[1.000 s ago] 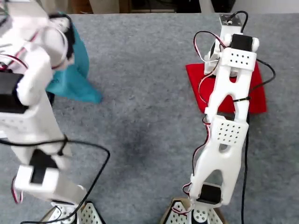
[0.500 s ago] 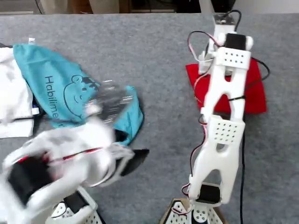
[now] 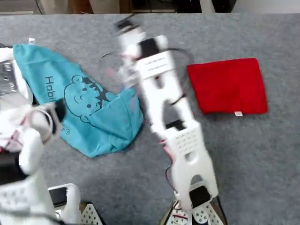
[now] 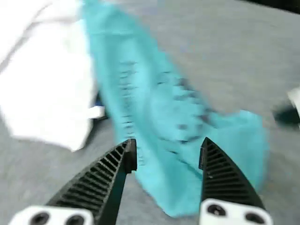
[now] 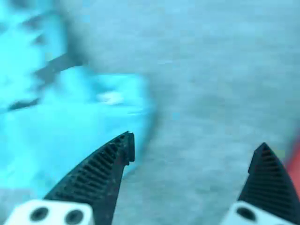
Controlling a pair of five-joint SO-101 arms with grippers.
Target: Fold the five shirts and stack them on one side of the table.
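Left gripper (image 4: 166,150) fingers spread, empty, above the teal shirt (image 3: 93,112) at 9 o'clock; right gripper (image 5: 194,143) fingers wide apart, empty, beside that shirt's edge, having swung off the folded red shirt (image 3: 228,86) at 3 o'clock.

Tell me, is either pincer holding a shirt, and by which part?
Nothing is held. The left pincer and the right pincer are both open, near the teal shirt.
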